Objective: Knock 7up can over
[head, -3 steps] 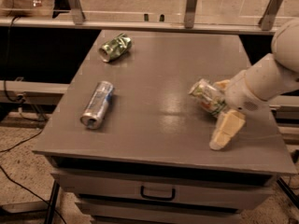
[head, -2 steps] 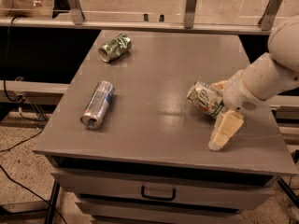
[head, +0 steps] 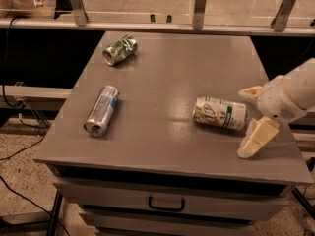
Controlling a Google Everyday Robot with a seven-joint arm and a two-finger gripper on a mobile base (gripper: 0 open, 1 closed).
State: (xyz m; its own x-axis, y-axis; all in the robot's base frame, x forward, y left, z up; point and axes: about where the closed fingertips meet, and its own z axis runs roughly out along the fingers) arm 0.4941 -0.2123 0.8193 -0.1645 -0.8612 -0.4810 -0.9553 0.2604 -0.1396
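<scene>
Three cans lie on one bench [head: 167,73]: one 7up can [head: 220,113], one slim silver-and-blue can [head: 102,110] and one crushed green can [head: 120,49]. One pincer [head: 244,122] sits at the bench's right edge, its two fingers [head: 257,136] spread apart. One drawer handle [head: 167,203] shows below.

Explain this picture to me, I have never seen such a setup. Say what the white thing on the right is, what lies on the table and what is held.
One camera looks down on a grey table. The white shape on the right is a robot's arm. Its claw has two pale fingers, spread open, and grips nothing. The 7up can lies on its side, one end beside the claw. To the left lies a slim silver-and-blue can, and at the back a crushed green can.
</scene>
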